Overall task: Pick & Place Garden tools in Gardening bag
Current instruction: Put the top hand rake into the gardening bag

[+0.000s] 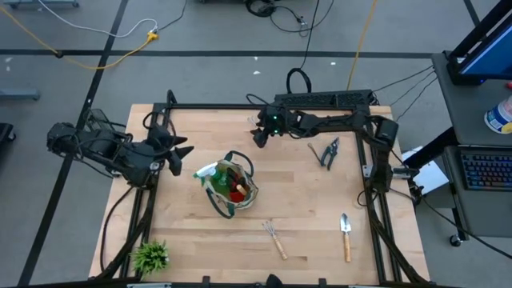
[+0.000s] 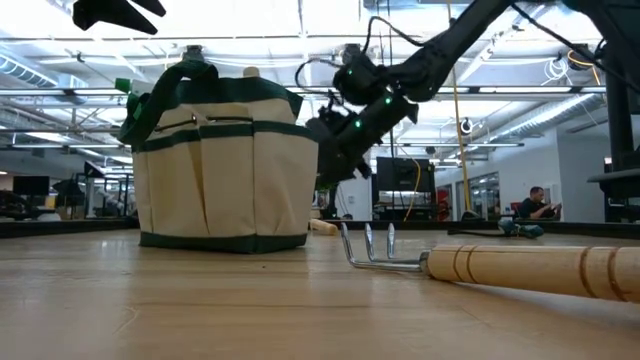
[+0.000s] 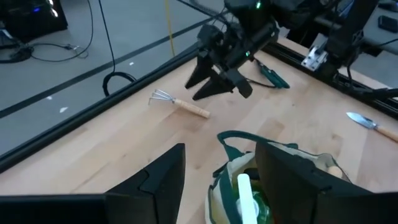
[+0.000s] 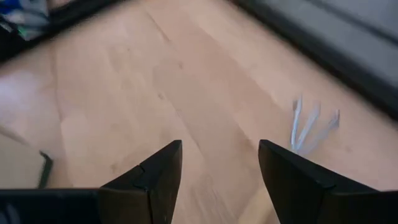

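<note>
Both hands spread: right hand [image 1: 261, 134], left hand [image 1: 178, 152]; one rake [image 1: 274, 238] [image 3: 179, 104] out.

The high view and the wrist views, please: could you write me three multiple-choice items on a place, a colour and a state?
1. Where does the plant stand? A on the floor; B at a corner of the table; C at the table's middle.
2. What colour is the trim of the gardening bag? A red; B dark green; C blue.
3. How is the right gripper? A shut on a tool; B open and empty; C shut and empty.

Key: 1 B, it sits at the edge, apart from the bag. 2 B, green bands run around the beige canvas. 3 B, its fingers stand apart with nothing held between them.
</note>
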Robot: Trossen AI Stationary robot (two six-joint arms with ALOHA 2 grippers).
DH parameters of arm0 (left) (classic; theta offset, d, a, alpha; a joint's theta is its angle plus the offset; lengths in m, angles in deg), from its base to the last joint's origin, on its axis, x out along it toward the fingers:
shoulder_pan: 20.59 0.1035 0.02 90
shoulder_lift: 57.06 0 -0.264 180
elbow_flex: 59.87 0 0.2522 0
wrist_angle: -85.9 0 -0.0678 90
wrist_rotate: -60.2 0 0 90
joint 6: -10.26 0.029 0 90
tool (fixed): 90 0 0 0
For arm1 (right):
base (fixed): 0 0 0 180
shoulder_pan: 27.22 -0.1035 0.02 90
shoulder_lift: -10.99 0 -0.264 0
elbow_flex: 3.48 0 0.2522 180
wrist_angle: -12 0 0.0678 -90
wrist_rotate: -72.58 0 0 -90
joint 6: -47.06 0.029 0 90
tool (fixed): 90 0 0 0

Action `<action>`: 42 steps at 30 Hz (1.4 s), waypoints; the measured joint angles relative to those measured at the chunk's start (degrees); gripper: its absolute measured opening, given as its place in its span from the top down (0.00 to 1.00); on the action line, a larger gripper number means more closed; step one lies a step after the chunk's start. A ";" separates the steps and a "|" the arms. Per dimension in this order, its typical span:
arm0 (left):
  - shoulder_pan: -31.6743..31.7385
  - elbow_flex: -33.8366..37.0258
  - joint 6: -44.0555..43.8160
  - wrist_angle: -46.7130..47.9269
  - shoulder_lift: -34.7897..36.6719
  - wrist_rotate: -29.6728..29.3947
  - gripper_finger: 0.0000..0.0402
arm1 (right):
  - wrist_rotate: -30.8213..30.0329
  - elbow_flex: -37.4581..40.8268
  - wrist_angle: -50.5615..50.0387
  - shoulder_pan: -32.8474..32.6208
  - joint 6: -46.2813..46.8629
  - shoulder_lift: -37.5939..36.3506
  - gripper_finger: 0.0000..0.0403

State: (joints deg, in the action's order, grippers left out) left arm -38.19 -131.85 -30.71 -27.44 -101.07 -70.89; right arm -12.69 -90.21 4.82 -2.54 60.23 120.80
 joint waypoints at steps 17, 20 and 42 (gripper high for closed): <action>0.01 0.00 0.79 0.93 0.96 -2.70 0.50 | -2.02 -0.04 -4.99 1.12 7.18 3.83 0.49; 0.00 0.00 0.55 0.90 0.98 -2.73 0.50 | -3.53 0.12 -5.97 1.18 7.12 4.09 0.49; 0.00 0.00 0.08 0.50 0.91 -4.04 0.50 | -6.31 0.04 -8.92 -1.81 1.77 6.44 0.49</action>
State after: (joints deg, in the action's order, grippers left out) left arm -38.19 -131.85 -30.63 -26.93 -100.16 -74.92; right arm -19.00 -90.17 -4.10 -4.35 62.00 127.25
